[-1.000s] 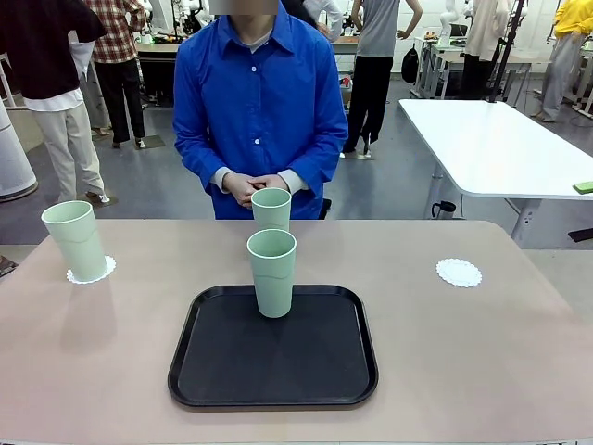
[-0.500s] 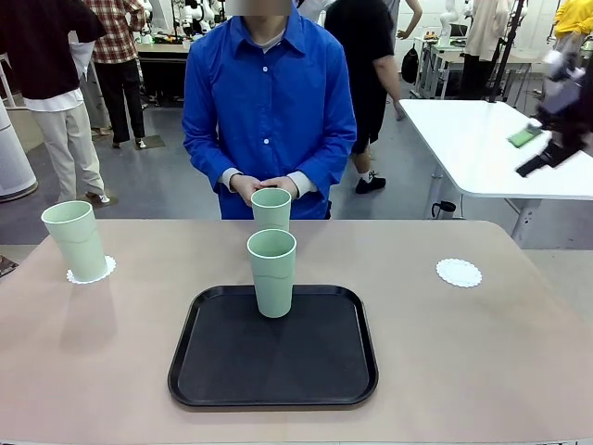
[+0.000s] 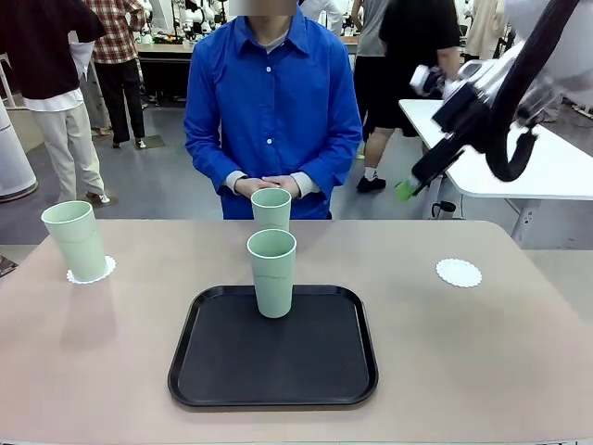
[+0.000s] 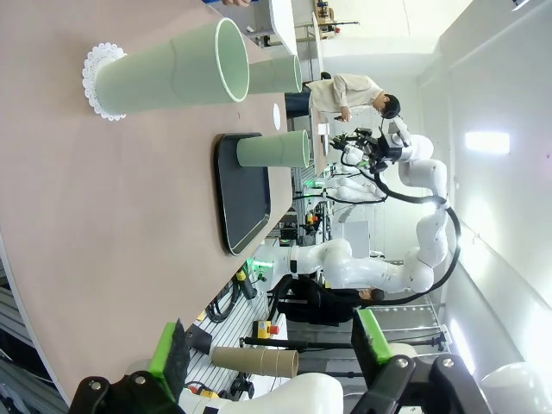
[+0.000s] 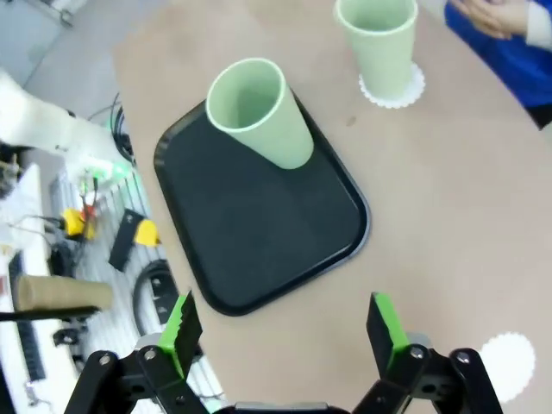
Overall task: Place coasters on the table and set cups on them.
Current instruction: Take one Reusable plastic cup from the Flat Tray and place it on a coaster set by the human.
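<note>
Two tall pale mint-green plastic tumblers, left tumbler and far tumbler, stand on scalloped white paper doilies on the beige tabletop. The third tumbler sits on the black tray; the right doily lies bare. Left gripper and right gripper gape empty.

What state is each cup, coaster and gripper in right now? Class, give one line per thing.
Left cup: upright, on left coaster.
Far cup: upright, on far coaster.
Middle cup: upright on black tray, no coaster under it.
Right coaster: flat, nothing on it.
Left gripper: open, empty.
Right gripper: open, empty.
</note>
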Tool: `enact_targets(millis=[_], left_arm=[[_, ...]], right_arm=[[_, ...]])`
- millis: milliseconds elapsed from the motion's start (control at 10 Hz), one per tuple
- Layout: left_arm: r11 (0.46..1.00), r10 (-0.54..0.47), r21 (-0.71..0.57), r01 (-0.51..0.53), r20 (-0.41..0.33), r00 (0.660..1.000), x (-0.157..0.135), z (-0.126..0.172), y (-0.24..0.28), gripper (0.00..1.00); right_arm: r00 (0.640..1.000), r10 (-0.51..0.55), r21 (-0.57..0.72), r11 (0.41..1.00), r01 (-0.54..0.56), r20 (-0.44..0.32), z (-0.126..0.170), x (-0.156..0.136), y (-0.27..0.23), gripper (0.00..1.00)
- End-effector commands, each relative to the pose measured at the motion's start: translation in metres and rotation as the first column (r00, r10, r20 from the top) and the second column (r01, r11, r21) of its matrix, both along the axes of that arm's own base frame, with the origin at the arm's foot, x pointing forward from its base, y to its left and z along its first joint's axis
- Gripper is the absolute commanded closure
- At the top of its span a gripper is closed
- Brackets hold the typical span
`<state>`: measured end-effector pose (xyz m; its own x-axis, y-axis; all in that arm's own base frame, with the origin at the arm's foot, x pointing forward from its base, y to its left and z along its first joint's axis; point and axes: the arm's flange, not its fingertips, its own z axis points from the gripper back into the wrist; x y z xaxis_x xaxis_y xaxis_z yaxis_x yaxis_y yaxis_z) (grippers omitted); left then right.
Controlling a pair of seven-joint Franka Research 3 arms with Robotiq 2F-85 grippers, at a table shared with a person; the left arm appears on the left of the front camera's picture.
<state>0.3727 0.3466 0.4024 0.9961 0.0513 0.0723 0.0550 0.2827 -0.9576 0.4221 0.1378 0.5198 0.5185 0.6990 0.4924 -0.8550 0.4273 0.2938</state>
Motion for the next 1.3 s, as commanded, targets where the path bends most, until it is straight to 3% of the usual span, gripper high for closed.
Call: enact_targets(millis=[0, 400, 500, 1000, 1100, 1200], left_arm=[[1.000, 0.011, 0.009, -0.011, -0.002, 1.000, -0.002, 0.000, -0.001, 0.00], [1.000, 0.011, 0.009, -0.011, -0.002, 1.000, -0.002, 0.000, -0.001, 0.00], [1.000, 0.011, 0.009, -0.011, -0.002, 1.000, -0.002, 0.000, -0.001, 0.00], [1.000, 0.011, 0.009, -0.011, -0.002, 1.000, -0.002, 0.000, -0.001, 0.00], [1.000, 0.011, 0.009, -0.011, -0.002, 1.000, -0.002, 0.000, -0.001, 0.00], [1.000, 0.011, 0.009, -0.011, -0.002, 1.000, -0.002, 0.000, -0.001, 0.00]], right_arm=[[0.995, 0.036, -0.073, 0.997, -0.029, 0.093, -0.020, -0.004, 0.013, 0.00], [0.998, 0.044, -0.031, 0.999, -0.042, 0.054, -0.068, 0.015, 0.053, 0.00], [0.996, 0.054, -0.075, 0.996, -0.048, 0.068, -0.044, 0.000, 0.041, 0.00], [0.996, 0.050, -0.068, 0.997, -0.045, 0.076, -0.044, 0.002, 0.043, 0.00], [0.962, 0.148, 0.133, 0.974, -0.182, 0.231, -0.041, 0.005, 0.018, 0.00], [0.906, 0.225, 0.260, 0.908, -0.328, 0.359, -0.054, 0.004, 0.013, 0.00]])
